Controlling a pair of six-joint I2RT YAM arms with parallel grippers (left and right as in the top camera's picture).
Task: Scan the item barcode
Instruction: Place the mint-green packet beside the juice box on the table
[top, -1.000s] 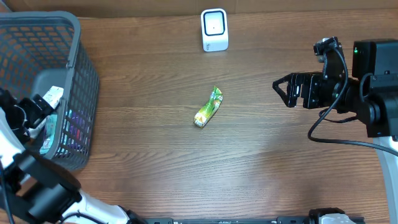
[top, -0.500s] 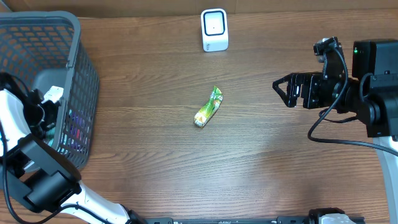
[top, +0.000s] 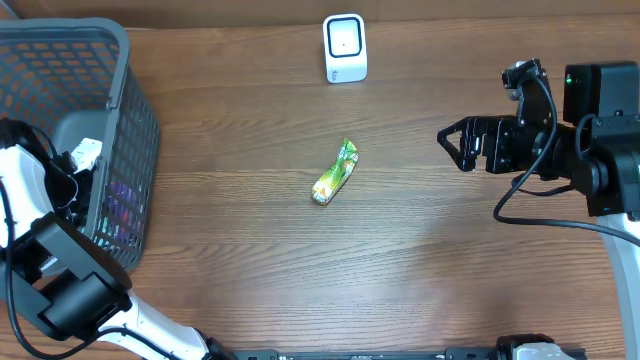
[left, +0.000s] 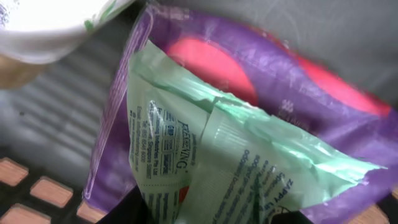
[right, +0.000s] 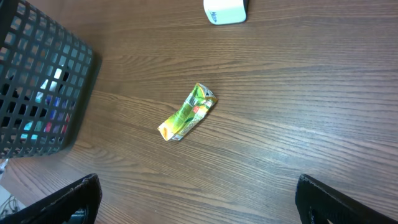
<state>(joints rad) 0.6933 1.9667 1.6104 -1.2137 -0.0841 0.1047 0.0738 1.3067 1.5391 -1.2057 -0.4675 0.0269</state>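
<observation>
Right tool (top: 447, 144) open; left tool (top: 72, 192) unclear.

Green packet (left: 236, 162) cut by bottom edge, scanner (right: 225, 10) cropped at top, basket (top: 141, 140) contents indistinct overhead.

Table (top: 250, 270): we see dark brown wood, grain running left to right | Light: we note an even, soft wash | Back: a paler tan strip (top: 200, 10) along the table's far edge

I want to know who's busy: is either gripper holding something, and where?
The right gripper is open and holds nothing. The left gripper is in the basket, against a pale green packet's lower edge; whether it grips it cannot be told.
</observation>
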